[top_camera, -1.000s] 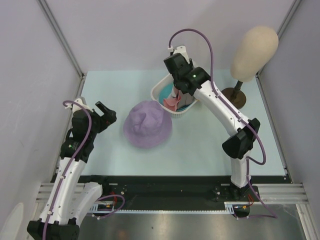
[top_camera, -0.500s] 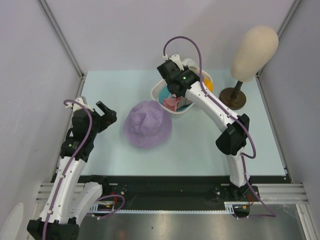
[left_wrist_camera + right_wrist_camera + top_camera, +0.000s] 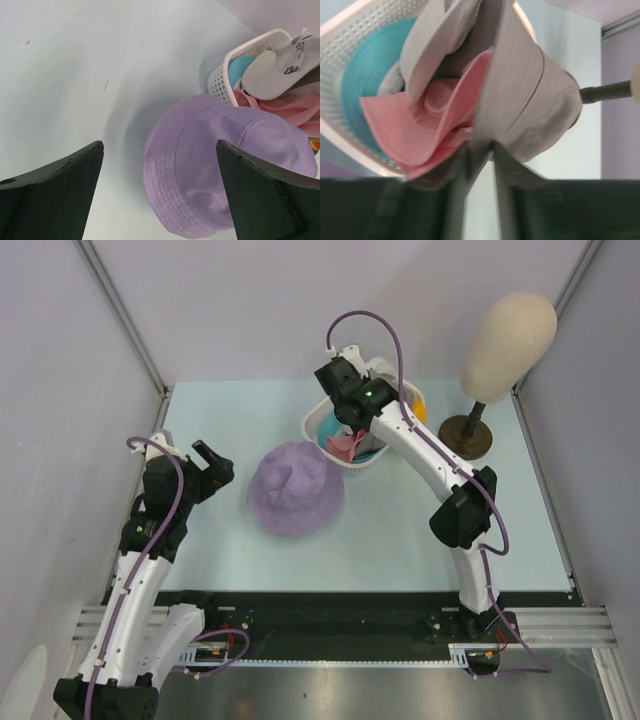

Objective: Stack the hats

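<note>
Hovering nearest you, your left gripper (image 3: pixel 160 147) stays spread beside the lavender hat (image 3: pixel 295 488). Farther back, your right gripper (image 3: pixel 482 150) has moved down into the basket (image 3: pixel 310 425), clenched on the white cap (image 3: pixel 520 100); clearing it should free the pink hat (image 3: pixel 415 130).

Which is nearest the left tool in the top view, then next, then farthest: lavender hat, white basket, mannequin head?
Measured from the left tool:
1. lavender hat, just to its right on the table.
2. white basket, farther right and toward the back.
3. mannequin head, in the far back-right corner.
</note>
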